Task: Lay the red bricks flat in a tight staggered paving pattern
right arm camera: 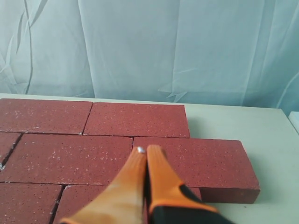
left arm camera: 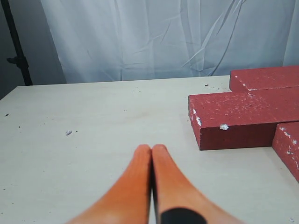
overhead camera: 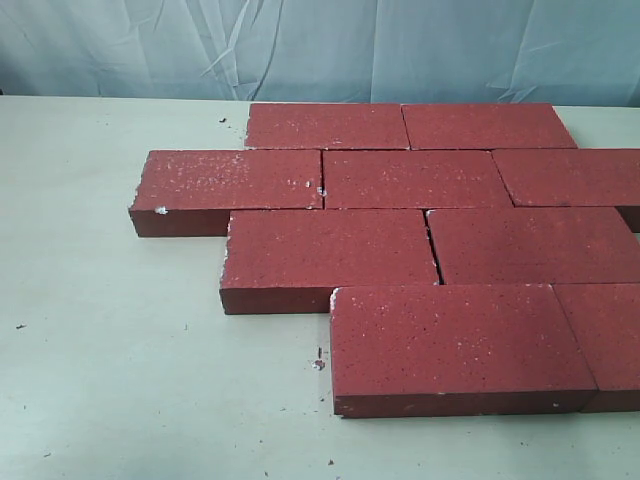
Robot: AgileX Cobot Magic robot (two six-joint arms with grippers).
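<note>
Several red bricks [overhead camera: 415,180] lie flat on the table in staggered rows, edge to edge, with the nearest brick [overhead camera: 455,345] at the front. Neither gripper shows in the exterior view. Seen from the left wrist, my left gripper [left arm camera: 151,148] is shut with nothing in it, over bare table beside the end of a brick [left arm camera: 243,119]. Seen from the right wrist, my right gripper [right arm camera: 145,150] is shut and empty, hovering over the bricks [right arm camera: 65,156] near the last brick [right arm camera: 205,161] at the edge of the paving.
The pale table [overhead camera: 110,350] carries small crumbs and chips [overhead camera: 318,364]. A light curtain [overhead camera: 300,50] hangs behind the table. A dark stand [left arm camera: 16,46] is at the table's far corner in the left wrist view.
</note>
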